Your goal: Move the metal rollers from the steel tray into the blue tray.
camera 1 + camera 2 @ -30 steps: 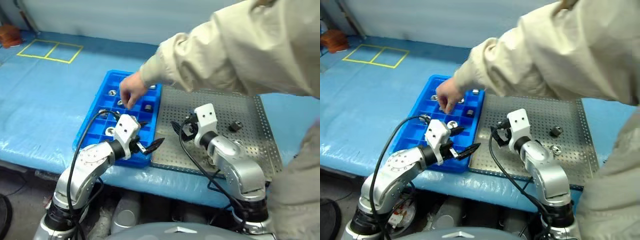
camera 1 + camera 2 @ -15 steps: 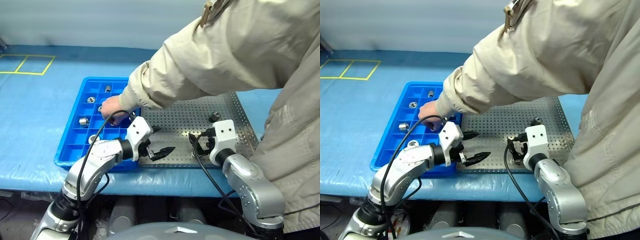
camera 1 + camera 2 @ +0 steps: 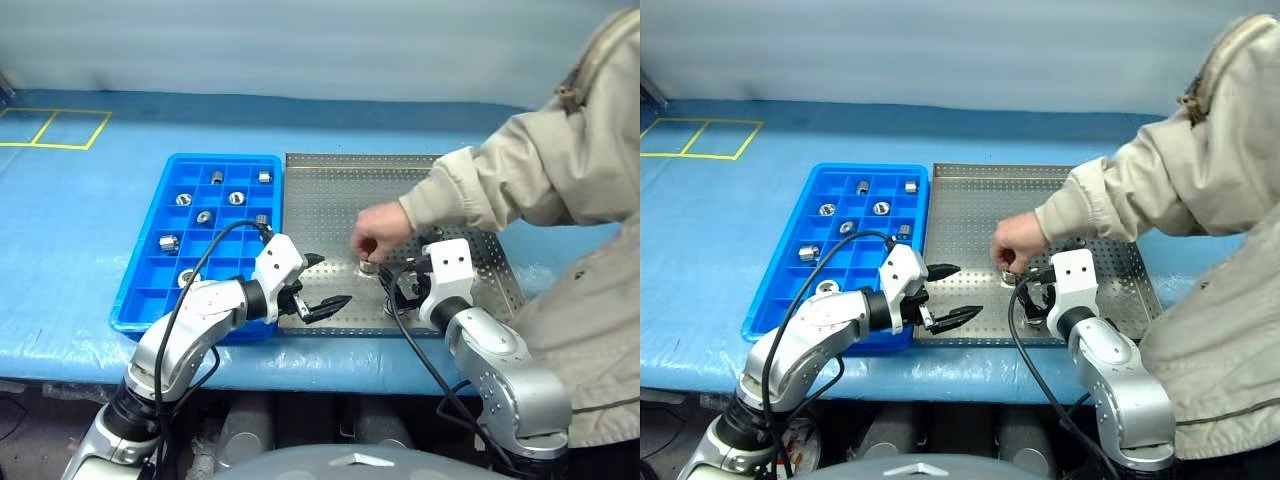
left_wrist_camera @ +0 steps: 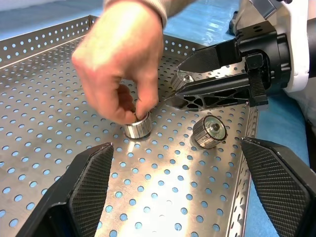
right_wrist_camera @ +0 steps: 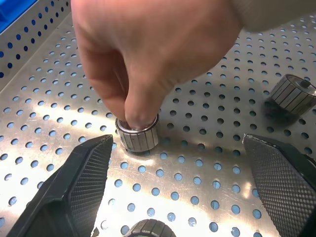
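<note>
The steel tray (image 3: 330, 190) lies right of the blue tray (image 3: 220, 157), which holds several metal rollers (image 3: 236, 198) in its compartments. A person's hand (image 3: 378, 230) pinches one roller (image 5: 138, 132) standing on the steel tray, directly in front of my right gripper (image 5: 177, 143). Two more rollers (image 4: 209, 132) (image 5: 294, 94) rest on the perforated metal near it. My right gripper is open and empty, low over the tray's near right part. My left gripper (image 3: 330, 280) is open and empty over the steel tray's near left corner, pointing toward the hand.
The person in a beige jacket (image 3: 560, 200) stands at the right, an arm reaching across the steel tray. Both trays sit on a blue-covered table (image 3: 80, 220). Yellow tape marks (image 3: 55, 128) lie at the back left.
The person's hand left the blue tray and crossed to the steel tray, where it now holds a roller. The camera view shifted early on. Both grippers stayed open.
</note>
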Motion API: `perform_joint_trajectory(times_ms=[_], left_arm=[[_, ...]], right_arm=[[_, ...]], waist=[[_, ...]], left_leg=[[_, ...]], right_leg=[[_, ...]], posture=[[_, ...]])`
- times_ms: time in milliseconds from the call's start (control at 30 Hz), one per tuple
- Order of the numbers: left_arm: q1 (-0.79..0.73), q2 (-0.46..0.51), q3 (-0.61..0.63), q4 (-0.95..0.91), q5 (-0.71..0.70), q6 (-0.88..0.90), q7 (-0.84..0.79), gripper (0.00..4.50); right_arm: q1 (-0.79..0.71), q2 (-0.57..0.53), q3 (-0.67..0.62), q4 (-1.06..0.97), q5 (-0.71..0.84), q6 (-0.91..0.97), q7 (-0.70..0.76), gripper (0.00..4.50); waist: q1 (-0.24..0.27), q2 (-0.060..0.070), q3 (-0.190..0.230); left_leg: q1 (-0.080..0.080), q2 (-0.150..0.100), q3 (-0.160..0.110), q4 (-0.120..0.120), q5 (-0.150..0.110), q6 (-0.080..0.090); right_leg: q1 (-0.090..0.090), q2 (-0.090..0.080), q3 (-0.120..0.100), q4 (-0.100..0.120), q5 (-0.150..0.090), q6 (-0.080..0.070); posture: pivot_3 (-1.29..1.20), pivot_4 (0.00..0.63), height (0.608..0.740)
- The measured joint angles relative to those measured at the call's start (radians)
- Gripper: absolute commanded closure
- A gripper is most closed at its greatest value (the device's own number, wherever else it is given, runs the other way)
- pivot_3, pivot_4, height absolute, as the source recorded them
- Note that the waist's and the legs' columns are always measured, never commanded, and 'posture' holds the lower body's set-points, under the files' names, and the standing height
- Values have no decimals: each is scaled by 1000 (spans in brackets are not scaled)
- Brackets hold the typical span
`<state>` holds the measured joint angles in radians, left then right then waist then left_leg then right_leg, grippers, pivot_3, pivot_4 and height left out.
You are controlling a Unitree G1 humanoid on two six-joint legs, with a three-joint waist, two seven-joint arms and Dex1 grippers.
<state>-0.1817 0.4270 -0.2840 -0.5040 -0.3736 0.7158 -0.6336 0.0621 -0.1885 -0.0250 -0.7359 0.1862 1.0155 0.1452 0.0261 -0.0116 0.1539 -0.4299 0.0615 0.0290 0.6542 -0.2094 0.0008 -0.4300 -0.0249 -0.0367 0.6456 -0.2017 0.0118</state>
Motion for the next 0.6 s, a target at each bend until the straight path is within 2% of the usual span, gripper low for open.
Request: perform_joint_trajectory(times_ms=[367,600], left_arm=[[4,1,0,0,0,2,-2,0],[2,-2,-4,0,0,0,-8,0]], right_arm=[[-1,7,0,0,7,9,-18,53],[-94,71,2,102,-7,10,-71,53]], waist=[[0,0,0],[-2,0,0]], left_leg=[[0,0,0,0,0,0],[0,0,0,0,0,0]], right_leg=[[0,0,0,0,0,0],[0,0,0,0,0,0]], posture=[[67,150,740],[68,150,740]])
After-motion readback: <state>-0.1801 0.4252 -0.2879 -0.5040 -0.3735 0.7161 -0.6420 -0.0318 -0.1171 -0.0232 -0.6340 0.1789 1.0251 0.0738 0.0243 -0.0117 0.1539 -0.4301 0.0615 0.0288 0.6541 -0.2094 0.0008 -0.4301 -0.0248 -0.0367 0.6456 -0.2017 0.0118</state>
